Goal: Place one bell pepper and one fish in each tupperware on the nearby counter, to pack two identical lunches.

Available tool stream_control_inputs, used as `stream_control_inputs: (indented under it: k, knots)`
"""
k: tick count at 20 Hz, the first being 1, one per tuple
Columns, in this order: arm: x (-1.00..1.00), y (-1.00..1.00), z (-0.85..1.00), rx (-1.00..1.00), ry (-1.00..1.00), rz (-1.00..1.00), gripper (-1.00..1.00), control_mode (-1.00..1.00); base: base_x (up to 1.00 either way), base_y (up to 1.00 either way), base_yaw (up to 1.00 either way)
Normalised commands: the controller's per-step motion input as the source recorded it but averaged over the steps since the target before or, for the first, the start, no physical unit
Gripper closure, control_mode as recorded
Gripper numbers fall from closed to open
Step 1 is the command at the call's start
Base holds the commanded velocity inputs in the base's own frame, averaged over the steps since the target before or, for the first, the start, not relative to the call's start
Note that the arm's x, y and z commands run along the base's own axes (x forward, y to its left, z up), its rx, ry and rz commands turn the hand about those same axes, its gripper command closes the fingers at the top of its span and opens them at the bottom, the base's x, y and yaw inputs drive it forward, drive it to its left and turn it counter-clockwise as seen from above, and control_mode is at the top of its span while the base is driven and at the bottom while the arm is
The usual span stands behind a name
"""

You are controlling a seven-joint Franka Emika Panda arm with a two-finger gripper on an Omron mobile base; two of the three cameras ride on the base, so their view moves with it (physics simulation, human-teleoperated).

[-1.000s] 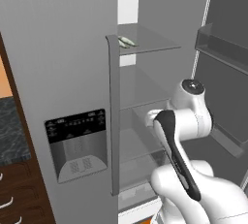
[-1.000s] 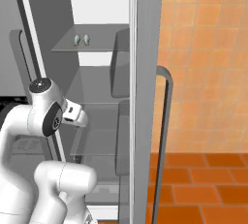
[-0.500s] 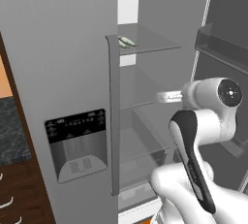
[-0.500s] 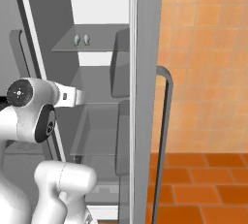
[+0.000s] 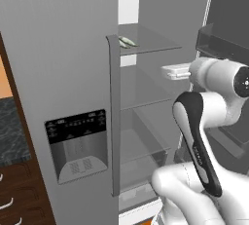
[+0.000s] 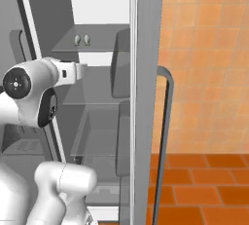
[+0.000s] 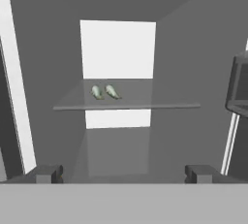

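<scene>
Fish, two slim pale grey-green silvery bodies [image 7: 104, 92]: side by side on upper glass fridge shelf [image 7: 145, 105] (door ajar). Two-finger gripper [image 7: 123, 173]: jaws spread wide, empty, below shelf level.

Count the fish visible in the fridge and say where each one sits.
2. Both lie side by side on the upper glass shelf of the open fridge: one fish on the left in the hand view, the other fish just right of it. Others may be hidden.

Two fish [image 7: 105, 92] lie side by side on the fridge's upper shelf [image 7: 145, 105] — claw [image 7: 121, 173] below, in front.
</scene>
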Motion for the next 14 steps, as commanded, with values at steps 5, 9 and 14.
stream_control_inputs:
  k: [5,9,14]
  knots:
    - [0.24,0.00,0.96,-0.01,0.26,0.01,-1.00,-1.00,0.00,0.00,0.00]
    - [0.17,0.01,0.01,-0.02,0.16,0.01,-1.00,-1.00,0.00,0.00,0.00]
    - [0.84,0.00,-0.35,0.00,0.00,0.00,-1.00,-1.00,0.00,0.00,0.00]
